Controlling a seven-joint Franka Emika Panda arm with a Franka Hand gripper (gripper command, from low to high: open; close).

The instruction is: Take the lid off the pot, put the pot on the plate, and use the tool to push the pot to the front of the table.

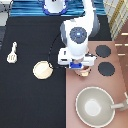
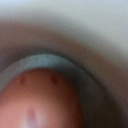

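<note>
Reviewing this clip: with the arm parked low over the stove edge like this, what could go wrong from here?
The gripper sits right down on the pot, hiding it from above, so a poor hold on the rim may go unnoticed. The pot stands by the stove's edge beside the table; a nudge could tip it. The plate lies close by.

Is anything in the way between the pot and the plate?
Nothing visible. The hand is down over the pot on the stove; only bare black table lies between there and the plate.

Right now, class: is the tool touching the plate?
Apart. The exterior view shows bare black table between the tool and the plate; the gripper hangs over the stove's edge.
</note>
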